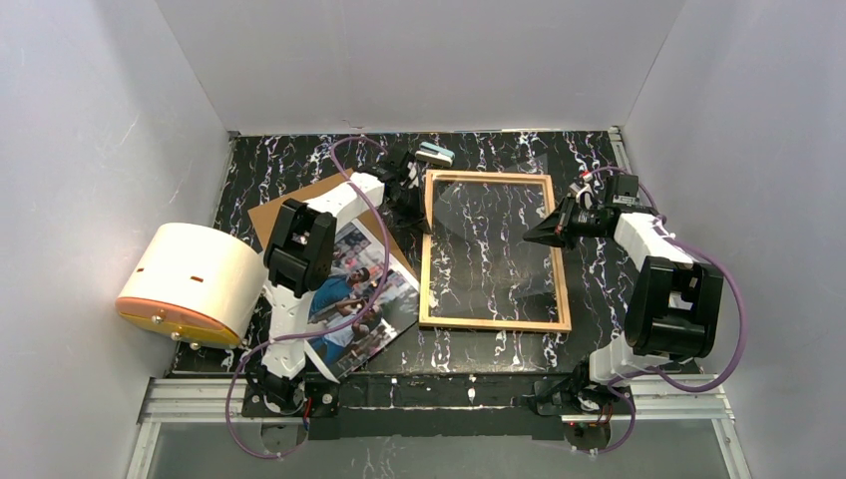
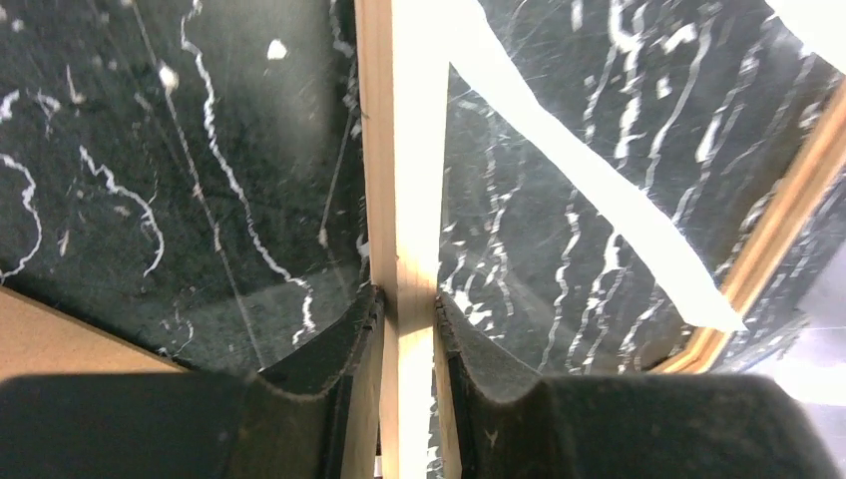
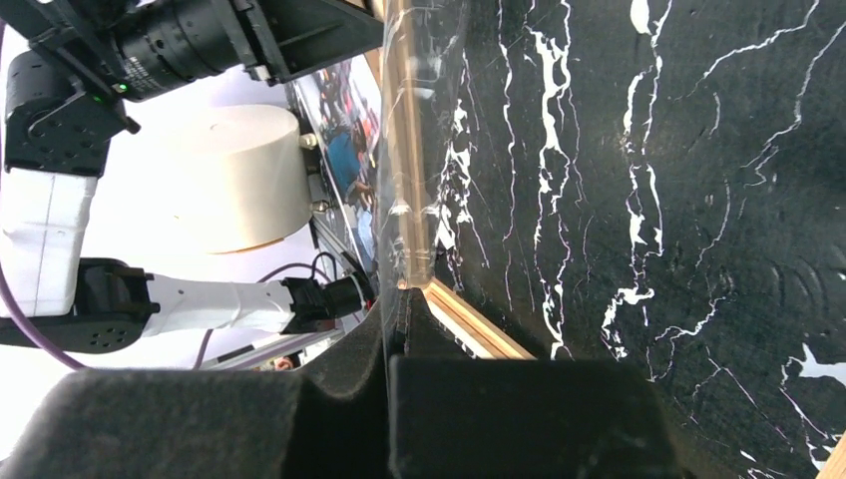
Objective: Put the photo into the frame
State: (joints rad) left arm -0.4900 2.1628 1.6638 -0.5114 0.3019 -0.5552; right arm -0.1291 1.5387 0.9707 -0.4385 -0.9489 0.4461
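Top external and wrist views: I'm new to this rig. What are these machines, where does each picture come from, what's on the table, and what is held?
Two robot arms stand at the table's near edge. The wide picture looks down from above and behind them; the other two come from cameras on their wrists. On the black marbled table lie the frame, the photo, a brown backing board and a white drum. The left gripper pinches the frame's wooden border; the right gripper is shut on the clear pane.
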